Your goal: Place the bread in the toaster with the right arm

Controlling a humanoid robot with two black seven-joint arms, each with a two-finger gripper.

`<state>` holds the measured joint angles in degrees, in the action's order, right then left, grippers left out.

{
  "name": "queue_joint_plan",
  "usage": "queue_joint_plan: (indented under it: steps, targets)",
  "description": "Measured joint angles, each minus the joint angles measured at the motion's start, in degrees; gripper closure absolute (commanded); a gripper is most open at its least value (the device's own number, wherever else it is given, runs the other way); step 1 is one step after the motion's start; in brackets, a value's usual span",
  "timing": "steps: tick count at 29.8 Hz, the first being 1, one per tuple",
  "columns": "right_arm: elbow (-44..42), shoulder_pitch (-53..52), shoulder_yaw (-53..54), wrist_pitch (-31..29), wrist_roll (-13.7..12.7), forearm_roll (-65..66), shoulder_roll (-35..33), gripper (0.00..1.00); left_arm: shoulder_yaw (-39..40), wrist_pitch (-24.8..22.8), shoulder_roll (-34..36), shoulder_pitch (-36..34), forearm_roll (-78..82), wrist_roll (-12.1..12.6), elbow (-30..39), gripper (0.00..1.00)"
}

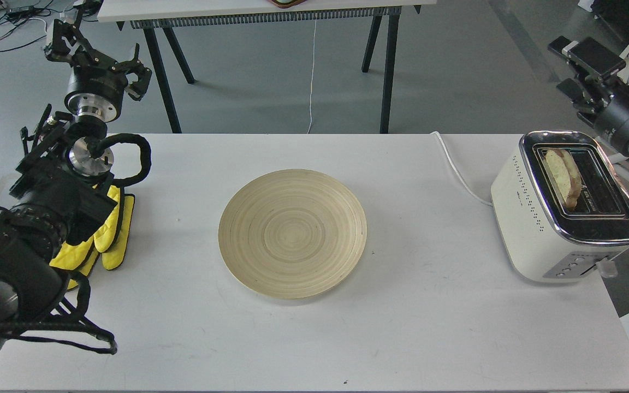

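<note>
While the bread [563,177] stands in the left slot of the toaster [533,229], the right gripper [585,73] hangs above and behind it, jaws apart and holding nothing. Far to its left, the left gripper [99,52] is spread open beyond the worktop [429,305], past the plate [292,240].

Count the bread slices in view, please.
1. The bread stands in the left slot of the toaster, sticking up. The second slot looks empty; its depth is hidden.
</note>
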<state>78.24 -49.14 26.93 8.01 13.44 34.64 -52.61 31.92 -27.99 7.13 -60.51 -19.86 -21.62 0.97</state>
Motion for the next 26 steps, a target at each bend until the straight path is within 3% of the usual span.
queue_joint_plan:
  steps: [10,15,19,26]
  targets:
    - [-19.20,0.46,11.86,-1.80,-0.35,-17.04,22.83,0.01,0.00,0.00,0.00,0.00,-0.01,0.00,-0.03,0.00]
    - [-32.13,0.54,22.58,-13.93,-1.97,-21.81,30.96,0.01,-0.01,0.00,-0.01,-0.01,-0.01,0.06,-0.01,0.00]
    - [-38.53,0.54,27.36,-19.55,-3.83,-25.26,35.24,0.01,-0.01,0.00,-0.01,-0.03,-0.01,0.09,0.00,0.00]
    - [-39.98,0.50,29.58,-20.56,-4.12,-26.81,36.47,0.01,-0.02,0.00,0.04,-0.04,-0.01,0.10,-0.01,0.00]
